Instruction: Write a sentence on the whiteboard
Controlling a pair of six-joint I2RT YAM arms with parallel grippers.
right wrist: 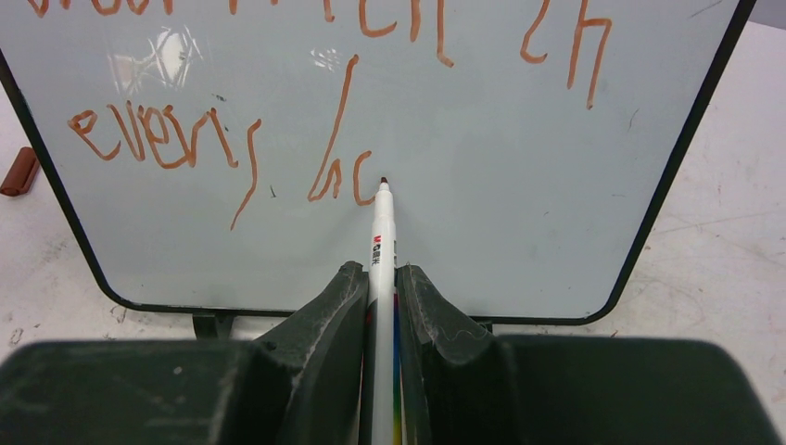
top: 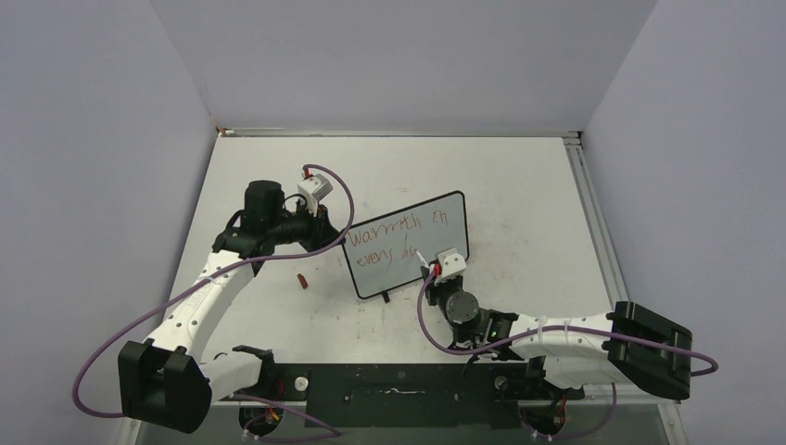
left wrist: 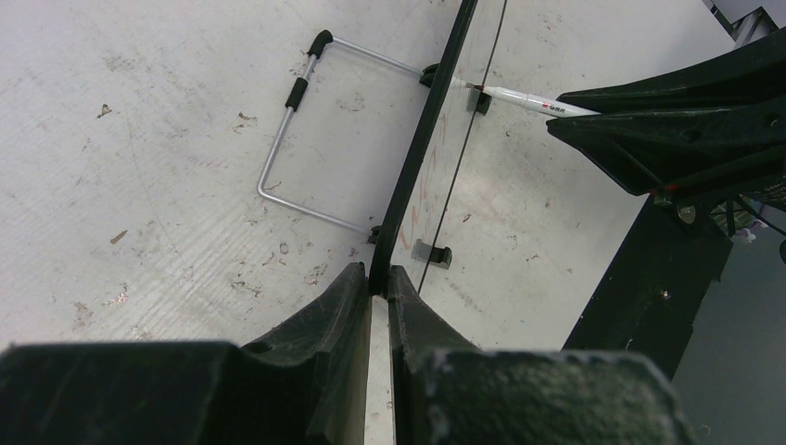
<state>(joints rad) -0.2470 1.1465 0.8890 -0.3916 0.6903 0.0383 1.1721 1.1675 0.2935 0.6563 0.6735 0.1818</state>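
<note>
The whiteboard (top: 408, 246) stands tilted at the table's middle, black-framed. Red handwriting, the sentence (top: 394, 239), runs in two lines: "warmth in" above, "every da" below, also in the right wrist view (right wrist: 222, 148). My right gripper (right wrist: 380, 273) is shut on a white marker (right wrist: 382, 232); its tip touches the board right of the "a". My left gripper (left wrist: 375, 278) is shut on the whiteboard's left edge (left wrist: 417, 158), seen edge-on. The marker (left wrist: 533, 102) also shows there, touching the board's front.
A red marker cap (top: 301, 278) lies on the table left of the board, also in the right wrist view (right wrist: 19, 171). The board's wire stand (left wrist: 297, 139) rests behind it. A black base bar (top: 408, 385) runs along the near edge.
</note>
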